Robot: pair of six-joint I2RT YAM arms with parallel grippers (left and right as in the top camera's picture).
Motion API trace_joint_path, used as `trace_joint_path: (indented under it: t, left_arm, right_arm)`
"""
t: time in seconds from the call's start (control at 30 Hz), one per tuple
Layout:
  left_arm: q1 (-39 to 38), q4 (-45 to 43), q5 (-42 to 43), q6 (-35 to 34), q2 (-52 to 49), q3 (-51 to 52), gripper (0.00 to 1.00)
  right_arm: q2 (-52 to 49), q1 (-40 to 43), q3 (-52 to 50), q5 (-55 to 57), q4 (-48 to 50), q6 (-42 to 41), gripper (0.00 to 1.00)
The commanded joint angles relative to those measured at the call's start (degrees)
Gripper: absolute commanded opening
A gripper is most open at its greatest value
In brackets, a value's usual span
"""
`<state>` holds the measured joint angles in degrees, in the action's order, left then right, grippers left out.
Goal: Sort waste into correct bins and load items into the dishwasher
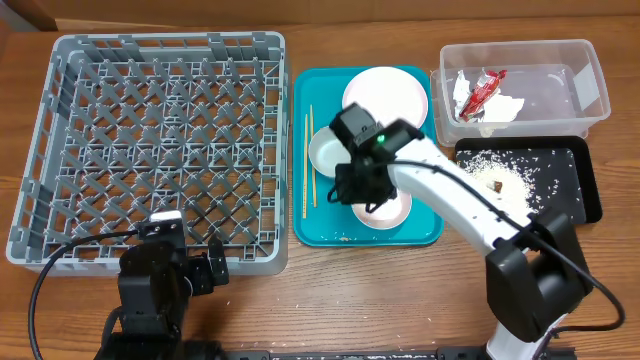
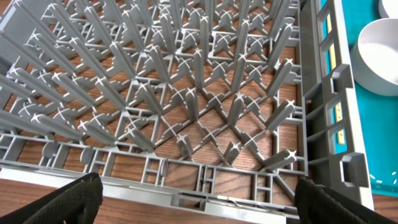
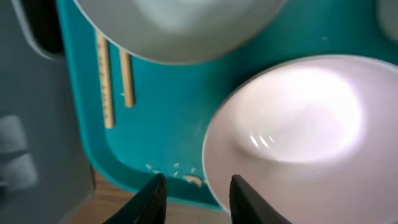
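Observation:
The grey dish rack [image 1: 160, 140] fills the left and holds nothing; it also fills the left wrist view [image 2: 186, 93]. My left gripper [image 2: 199, 208] is wide open and empty at the rack's front edge [image 1: 185, 265]. My right gripper [image 1: 368, 190] is low over the teal tray [image 1: 320, 232], open, its fingers [image 3: 196, 196] either side of the near rim of a pinkish bowl [image 3: 298, 124]. A white bowl [image 1: 325, 150], a round plate [image 1: 385, 92] and chopsticks [image 1: 308, 160] also lie on the tray. The clear tub [image 1: 590, 70] holds the red-and-white wrapper [image 1: 485, 90] and white paper [image 1: 505, 108].
The black tray [image 1: 575, 185] at the right carries scattered rice [image 1: 510, 170] and a small brown lump [image 1: 497, 186]. A few rice grains [image 3: 177, 171] lie on the teal tray by the bowl. The rack's wall stands close to the tray's left side.

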<state>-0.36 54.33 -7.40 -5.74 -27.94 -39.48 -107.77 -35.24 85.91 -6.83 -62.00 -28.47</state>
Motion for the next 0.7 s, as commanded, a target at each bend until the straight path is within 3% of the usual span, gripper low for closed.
trace_joint_path:
  t: [0.0,0.2,0.33,0.67]
  left_arm:
    - [0.3,-0.3,-0.5,0.9,0.1,-0.9,1.00]
    - [0.3,-0.3,-0.5,0.9,0.1,-0.9,1.00]
    - [0.3,-0.3,-0.5,0.9,0.1,-0.9,1.00]
    - [0.3,-0.3,-0.5,0.9,0.1,-0.9,1.00]
  right_arm:
    - [0.4,3.0,10.6,-0.1,-6.4,0.4,0.35]
    - [0.4,12.5,18.5,-0.3,-13.8,0.3,0.36]
    - [0.4,19.1,17.5,-0.3,-14.7,0.3,0.48]
    - [0.4,23.1,10.3,-0.1,-9.9,-0.1,0.49]
